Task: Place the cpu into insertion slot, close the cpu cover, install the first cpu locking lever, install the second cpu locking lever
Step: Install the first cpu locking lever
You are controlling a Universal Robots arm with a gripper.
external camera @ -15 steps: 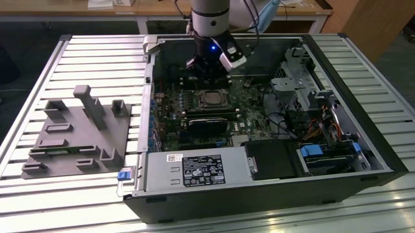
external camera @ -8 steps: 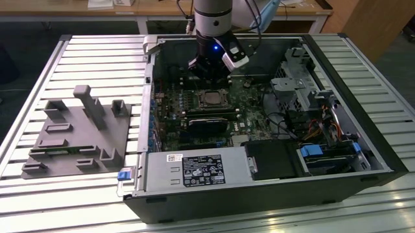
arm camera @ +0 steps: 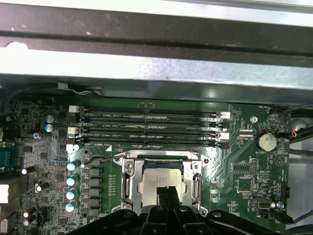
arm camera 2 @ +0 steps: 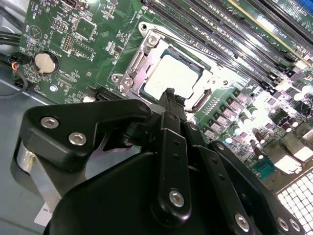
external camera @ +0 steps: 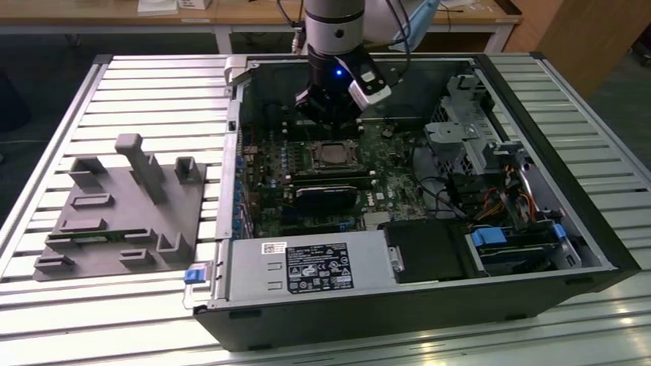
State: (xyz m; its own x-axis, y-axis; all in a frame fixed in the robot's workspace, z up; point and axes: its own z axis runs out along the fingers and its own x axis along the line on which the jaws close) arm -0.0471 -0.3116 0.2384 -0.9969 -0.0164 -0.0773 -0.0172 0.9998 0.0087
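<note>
Green circuit board (arm camera: 239, 169), silvery square cpu (arm camera: 157, 176) (metal-framed), black end effector (arm camera: 166, 192) closed, empty, above.

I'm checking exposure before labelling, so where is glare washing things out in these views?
Exterior view: the slatted table glares white in the foreground, and the case interior is dim. Second wrist view: the memory slots are partly blown out. First wrist view: the case's metal edge is washed out; the cpu is evenly lit.
</note>
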